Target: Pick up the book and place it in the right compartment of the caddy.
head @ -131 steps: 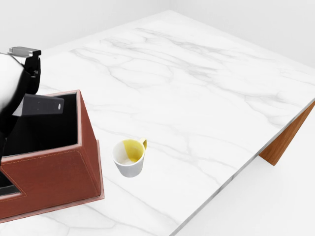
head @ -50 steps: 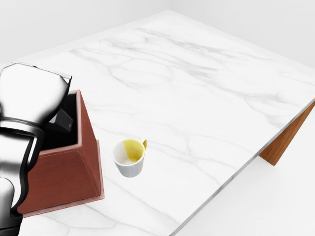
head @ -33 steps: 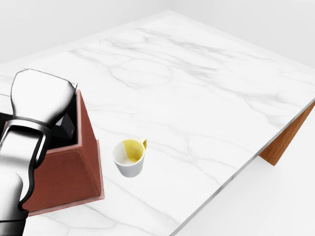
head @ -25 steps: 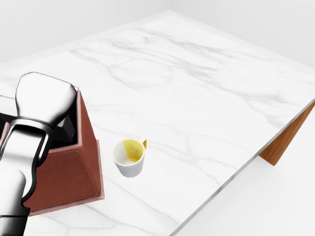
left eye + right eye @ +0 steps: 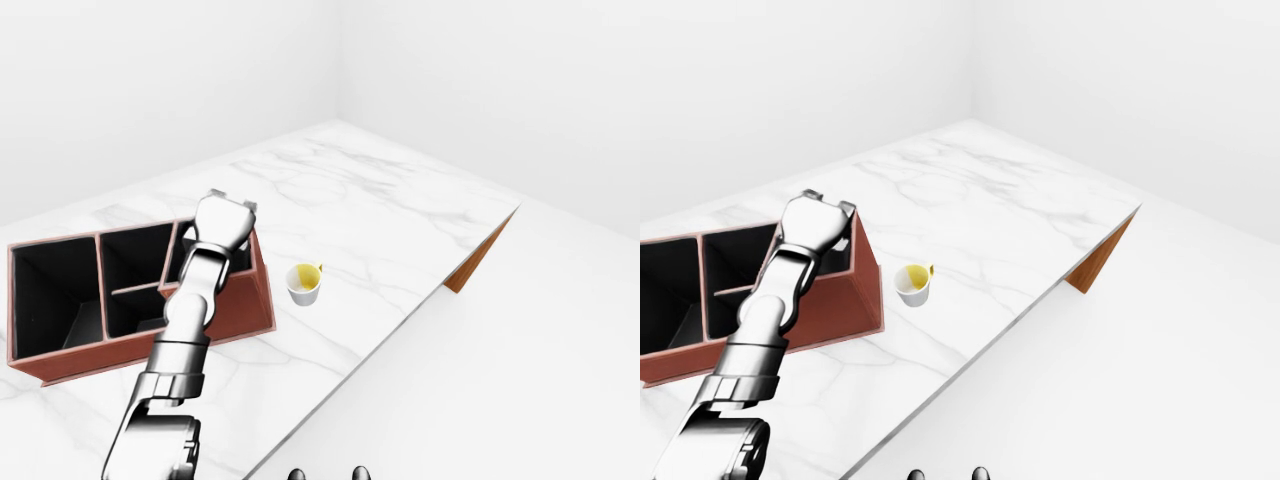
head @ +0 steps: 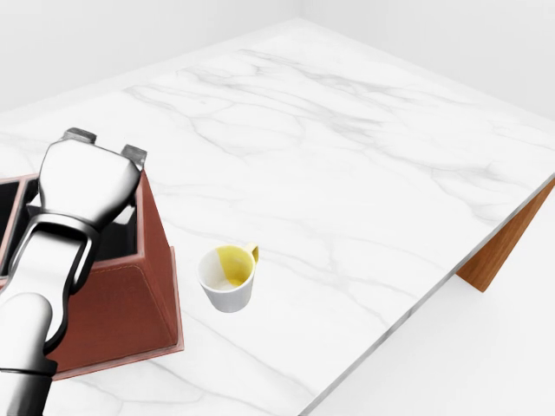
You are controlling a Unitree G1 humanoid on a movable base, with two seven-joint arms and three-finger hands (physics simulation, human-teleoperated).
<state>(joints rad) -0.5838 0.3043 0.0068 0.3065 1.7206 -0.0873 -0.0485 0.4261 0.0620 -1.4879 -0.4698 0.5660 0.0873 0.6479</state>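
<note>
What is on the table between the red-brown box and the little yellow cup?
Nothing. In the head view, only bare marble tabletop shows between the caddy and the cup.

A small white ceramic cup with a yellow inside [image 6: 227, 277] stands upright on the white marble tabletop [image 6: 347, 173], near its lower edge.

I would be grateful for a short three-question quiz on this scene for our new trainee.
1. True or false: the cup stands inside the caddy.
2. Which hand hangs over the caddy's right compartment? A. left hand B. right hand
3. Fill in: the cup's inside is partly ____.

Key: 1. False; it stands on the table to the caddy's right. 2. A. 3. Yellow.
</note>
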